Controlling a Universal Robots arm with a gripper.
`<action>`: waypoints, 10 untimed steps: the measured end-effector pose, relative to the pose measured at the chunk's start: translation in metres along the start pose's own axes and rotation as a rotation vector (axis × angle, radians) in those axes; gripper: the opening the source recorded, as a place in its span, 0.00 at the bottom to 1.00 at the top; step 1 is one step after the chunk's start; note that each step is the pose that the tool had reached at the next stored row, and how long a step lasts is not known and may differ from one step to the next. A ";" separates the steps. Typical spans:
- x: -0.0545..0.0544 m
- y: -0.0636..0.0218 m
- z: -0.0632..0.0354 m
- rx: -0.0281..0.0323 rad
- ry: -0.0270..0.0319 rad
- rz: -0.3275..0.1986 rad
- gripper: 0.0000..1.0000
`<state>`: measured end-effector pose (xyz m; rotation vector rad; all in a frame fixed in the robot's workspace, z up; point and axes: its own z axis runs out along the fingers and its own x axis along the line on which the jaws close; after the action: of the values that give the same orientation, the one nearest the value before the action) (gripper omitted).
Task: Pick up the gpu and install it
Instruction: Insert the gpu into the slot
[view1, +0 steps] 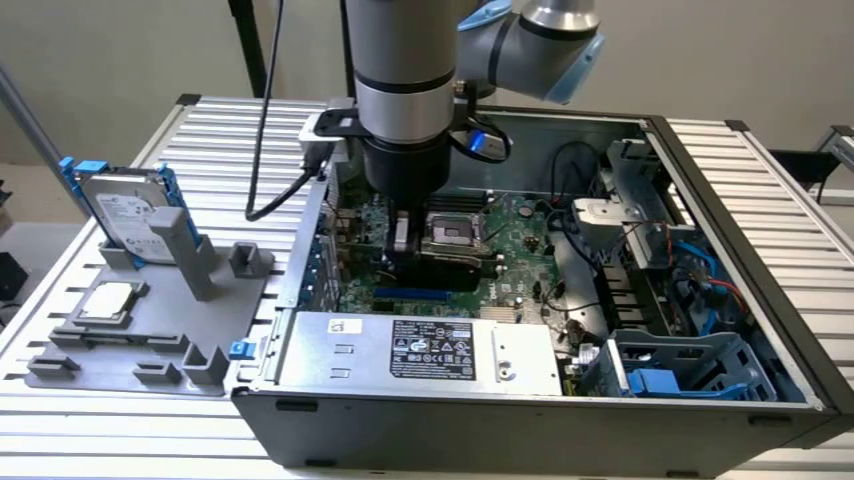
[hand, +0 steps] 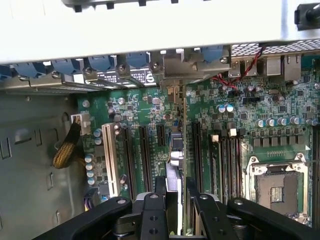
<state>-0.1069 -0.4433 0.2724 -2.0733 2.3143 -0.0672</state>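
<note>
The gripper (hand: 175, 202) was half closed, clamping the gpu (hand: 176, 150) on edge over the motherboard (hand: 280, 107). To my eye, it needed a straight, even push down.

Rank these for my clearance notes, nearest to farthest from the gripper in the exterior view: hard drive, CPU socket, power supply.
From the gripper:
1. CPU socket, beside it on the board.
2. Power supply, along the case's near wall.
3. Hard drive, outside the case, exterior view's left.
</note>
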 end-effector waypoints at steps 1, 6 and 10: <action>0.000 0.0004 0.0004 -0.0001 0.0000 0.000 0.27; 0.000 0.0017 0.0015 -0.0007 0.0003 0.000 0.27; 0.000 0.0018 0.0025 -0.0011 -0.0003 -0.003 0.27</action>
<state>-0.1086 -0.4433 0.2698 -2.0771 2.3118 -0.0657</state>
